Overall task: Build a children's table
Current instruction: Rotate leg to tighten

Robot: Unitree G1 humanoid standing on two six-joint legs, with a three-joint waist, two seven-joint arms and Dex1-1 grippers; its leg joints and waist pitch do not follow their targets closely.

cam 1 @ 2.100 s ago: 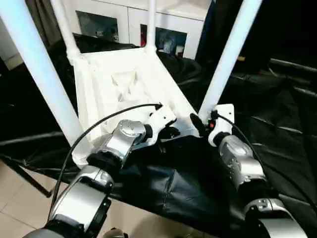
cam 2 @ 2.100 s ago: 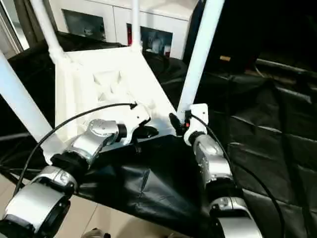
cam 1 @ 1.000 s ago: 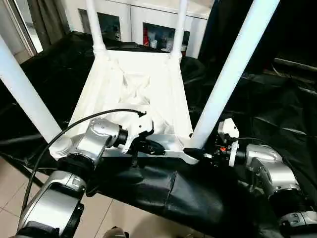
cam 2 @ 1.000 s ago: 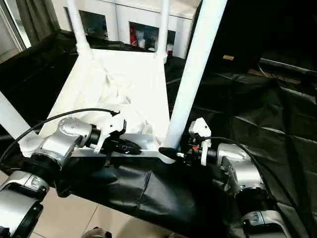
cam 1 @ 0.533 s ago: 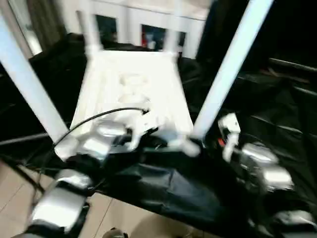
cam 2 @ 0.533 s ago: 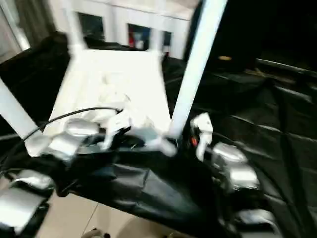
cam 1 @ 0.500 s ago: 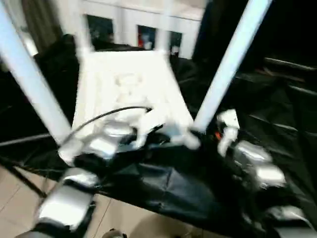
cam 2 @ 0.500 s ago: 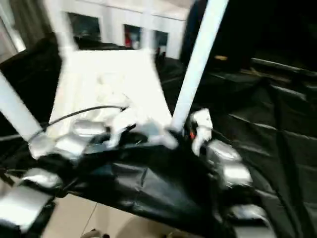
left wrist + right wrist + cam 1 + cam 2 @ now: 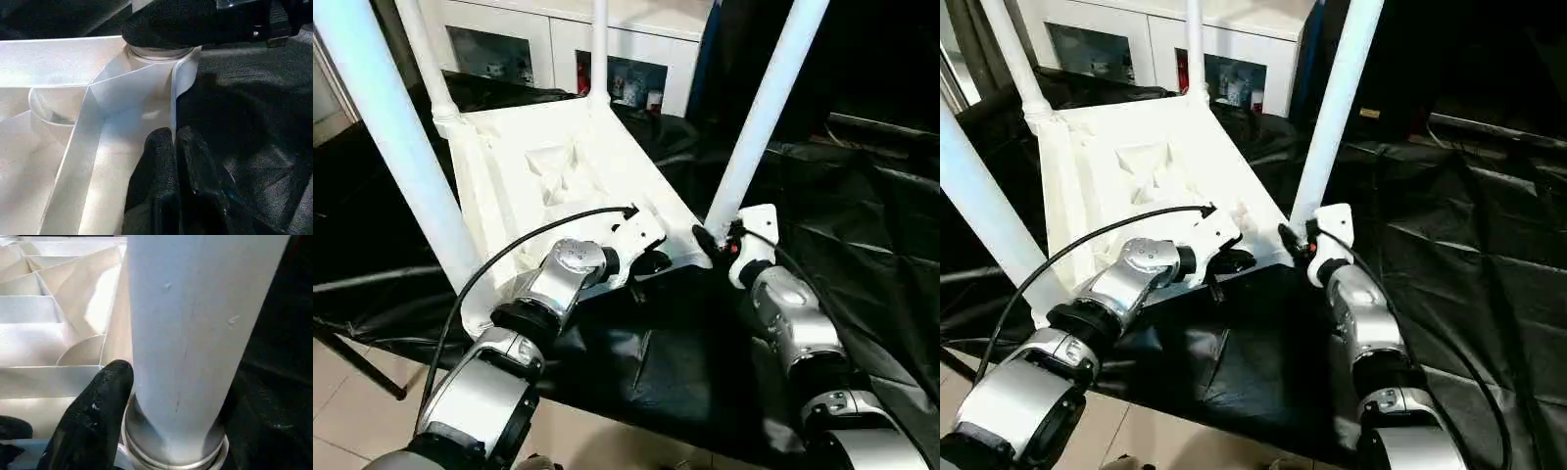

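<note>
Upturned all-white plastic children's table [image 9: 570, 186] swung back leftward, left gripper [image 9: 174, 147] pinching its rim wall, right gripper [image 9: 713, 247] around the near tapered white leg [image 9: 195, 333], grip unclear.

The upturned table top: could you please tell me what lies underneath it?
A black cloth spreads out from under the table top, which lies ribbed side up. Whatever supports the cloth beneath is covered.

Work surface draped in black cloth [image 9: 862, 225], creased and hanging over near edge, white table top [image 9: 558, 186] lying on it underside up, four legs [image 9: 766, 108] upright, tiled floor [image 9: 352, 411] below
</note>
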